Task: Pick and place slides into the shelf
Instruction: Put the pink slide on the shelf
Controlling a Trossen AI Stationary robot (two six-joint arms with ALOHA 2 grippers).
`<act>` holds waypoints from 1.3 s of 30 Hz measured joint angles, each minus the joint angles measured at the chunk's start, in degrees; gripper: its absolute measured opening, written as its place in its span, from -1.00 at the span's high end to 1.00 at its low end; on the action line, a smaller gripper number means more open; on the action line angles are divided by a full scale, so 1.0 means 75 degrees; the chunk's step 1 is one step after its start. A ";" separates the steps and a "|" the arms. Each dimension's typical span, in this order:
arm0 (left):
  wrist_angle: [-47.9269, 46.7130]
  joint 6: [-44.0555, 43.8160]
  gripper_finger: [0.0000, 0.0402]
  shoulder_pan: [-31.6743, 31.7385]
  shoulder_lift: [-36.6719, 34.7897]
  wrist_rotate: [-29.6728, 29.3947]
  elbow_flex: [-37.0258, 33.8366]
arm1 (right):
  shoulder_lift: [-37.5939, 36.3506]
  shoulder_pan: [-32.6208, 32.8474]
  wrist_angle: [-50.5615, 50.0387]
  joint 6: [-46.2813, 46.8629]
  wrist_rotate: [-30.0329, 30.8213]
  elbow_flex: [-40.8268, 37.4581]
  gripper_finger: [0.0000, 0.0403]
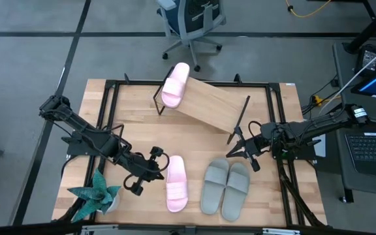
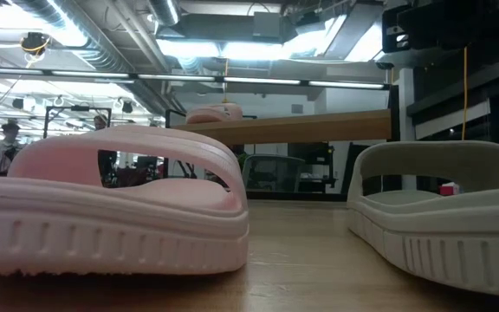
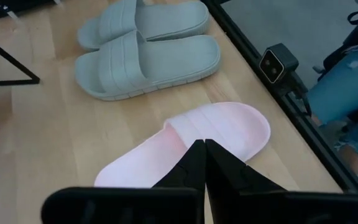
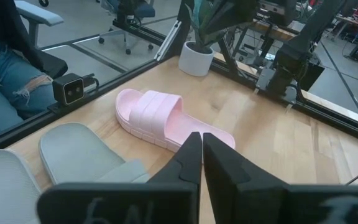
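One pale pink slide (image 1: 175, 85) lies on the upper left end of the slanted light wood shelf (image 1: 209, 104). Its mate (image 1: 177, 183) lies flat on the table near the front edge, strap up, and the grey-green pair (image 1: 226, 187) lies side by side to its right

One pale pink slide (image 1: 175, 85) lies on the light wood shelf (image 1: 207, 104) with its thin black frame, and another pale pink slide (image 1: 176, 183) lies on the light, pale-grained wood counter (image 1: 194, 140), whose edge is framed in black. The grey-green pair of slides (image 1: 226, 187) is plain on top, and in the low view both foam soles show vertical ribbing along their sides. Both arms are dark, each gripper black, and the plant (image 1: 95, 194) has teal-green leaves in a white pot.
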 joint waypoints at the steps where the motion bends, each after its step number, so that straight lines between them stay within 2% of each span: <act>1: -0.0002 -0.0001 1.00 0.0000 0.0000 0.0002 0.0000 | 0.0000 0.0003 0.0000 -0.0002 0.0000 0.0000 0.91; 18: 0.0001 0.0146 1.00 0.0003 0.0009 0.0002 0.0000 | 0.0000 0.0000 -0.0001 -0.0003 0.0000 0.0000 0.91; 34: 0.0062 0.0015 1.00 0.0377 0.0428 0.0027 0.0003 | 0.0000 0.0001 0.0000 0.0000 0.0000 0.0000 0.91; 39: 0.0063 -0.0204 1.00 0.0718 0.0425 0.0586 0.0003 | 0.0000 0.0000 0.0000 -0.0003 0.0000 0.0000 0.91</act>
